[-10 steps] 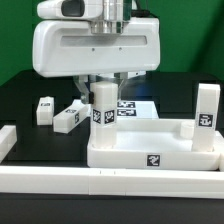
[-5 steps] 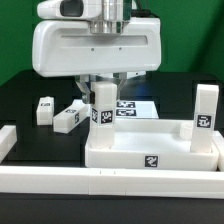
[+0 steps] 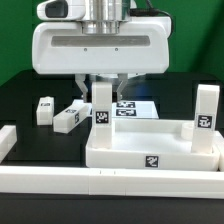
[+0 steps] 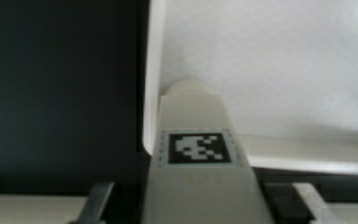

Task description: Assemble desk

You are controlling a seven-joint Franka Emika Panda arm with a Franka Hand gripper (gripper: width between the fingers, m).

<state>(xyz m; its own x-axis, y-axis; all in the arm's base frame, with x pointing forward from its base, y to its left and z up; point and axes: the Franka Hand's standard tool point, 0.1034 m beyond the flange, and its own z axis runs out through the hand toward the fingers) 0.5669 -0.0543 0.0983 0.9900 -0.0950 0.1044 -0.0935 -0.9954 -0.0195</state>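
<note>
Desk assembly, second leg going in: the white tabletop point(image 3: 150, 150) lies toward 4 o'clock on the black surface point(image 3: 20, 100), with a fitted leg point(image 3: 207, 110) upright at its 4 o'clock corner. The held leg point(image 3: 102, 112) stands upright at the 8 o'clock corner. The next move is judged to be screwing it in further, which calls for a plumb, steady turn. One spare leg point(image 3: 43, 110) and another spare leg point(image 3: 67, 119) lie at 9 o'clock. The end effector point(image 3: 102, 90) is part-closed, its fingers point(image 4: 101, 200) seemingly clamped on the held leg's sides.
</note>
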